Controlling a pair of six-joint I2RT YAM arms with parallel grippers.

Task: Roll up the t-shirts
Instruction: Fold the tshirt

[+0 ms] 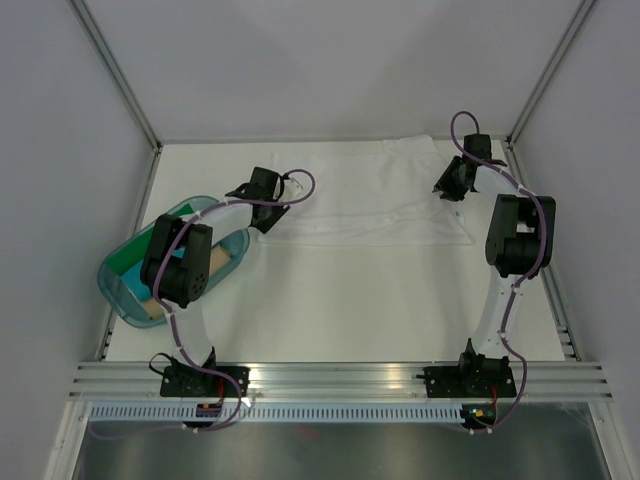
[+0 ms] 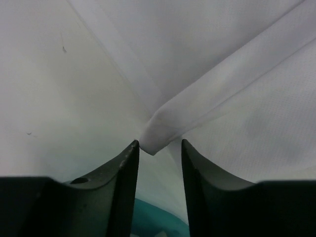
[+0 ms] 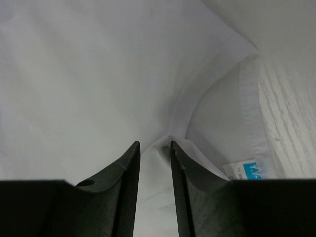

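Observation:
A white t-shirt (image 1: 365, 205) lies folded in a long band across the back of the table. My left gripper (image 1: 268, 212) is at its near left corner. In the left wrist view the fingers (image 2: 159, 144) stand apart with a folded cloth corner (image 2: 157, 136) at their tips, touching the left one. My right gripper (image 1: 452, 188) is at the collar end. In the right wrist view its fingers (image 3: 154, 144) are narrowly apart, straddling a pucker of the white t-shirt (image 3: 98, 74) by the collar (image 3: 185, 106) and blue neck label (image 3: 252, 170).
A translucent teal tub (image 1: 125, 280) sits at the left under my left arm, with green, light blue and tan rolls in it. White walls and metal posts enclose the table. A rail runs along the near edge (image 1: 340, 380).

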